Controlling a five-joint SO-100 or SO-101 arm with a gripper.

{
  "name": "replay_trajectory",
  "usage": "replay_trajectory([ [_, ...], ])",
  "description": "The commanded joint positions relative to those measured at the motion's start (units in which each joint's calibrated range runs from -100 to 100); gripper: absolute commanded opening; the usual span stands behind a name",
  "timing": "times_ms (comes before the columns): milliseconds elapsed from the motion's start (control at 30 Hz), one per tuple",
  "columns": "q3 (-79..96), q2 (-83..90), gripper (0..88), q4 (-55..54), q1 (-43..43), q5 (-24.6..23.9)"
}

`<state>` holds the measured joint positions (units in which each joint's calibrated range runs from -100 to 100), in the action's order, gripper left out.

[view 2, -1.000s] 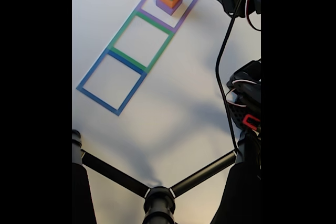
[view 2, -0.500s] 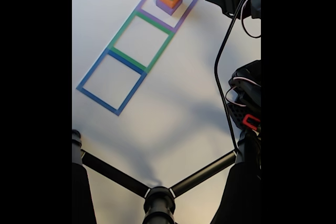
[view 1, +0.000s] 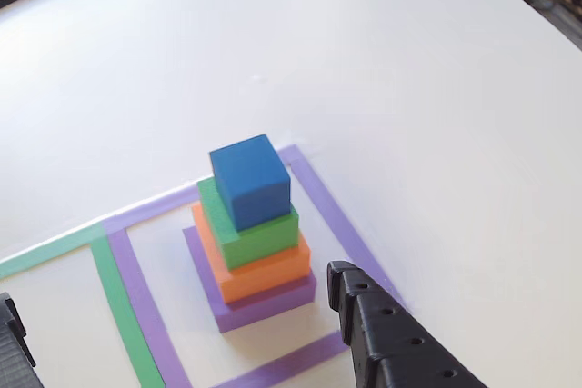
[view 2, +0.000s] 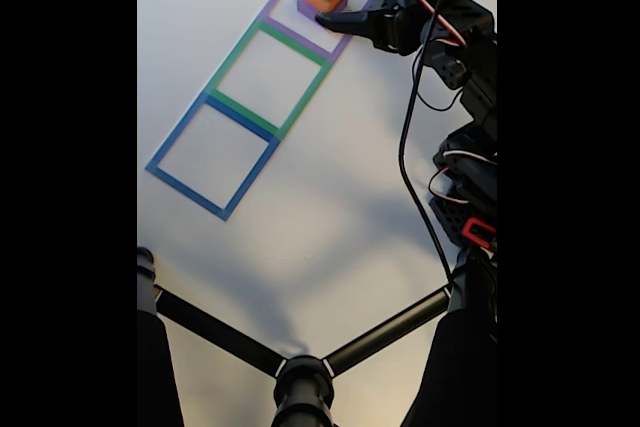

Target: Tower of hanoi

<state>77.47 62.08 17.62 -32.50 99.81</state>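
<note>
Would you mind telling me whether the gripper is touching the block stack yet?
Apart. In the other view, the gripper's black finger sits beside the stack, with its tip right by the purple bottom block.

The worktop (view 2: 330,197) is white and smooth, and three square outlines lie flat on it in one row, each sharing a side with the next: a purple frame (view 2: 352,31), a green frame (view 2: 232,52) in the middle and a blue frame (view 2: 180,137). Inside the purple frame a purple block (view 1: 273,308) rests directly on the worktop, and it carries an orange block (view 1: 259,274), a green block (view 1: 250,235) and a blue block (view 1: 250,181) stacked on top.
</note>
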Motion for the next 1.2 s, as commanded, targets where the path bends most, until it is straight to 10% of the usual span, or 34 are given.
replay_trajectory([
  [0,0.1,-2.2,44.2,-5.2,1.7,0.2],
  [1167,-2.4,-33.3,43.6,-38.6,-3.7,0.2],
])
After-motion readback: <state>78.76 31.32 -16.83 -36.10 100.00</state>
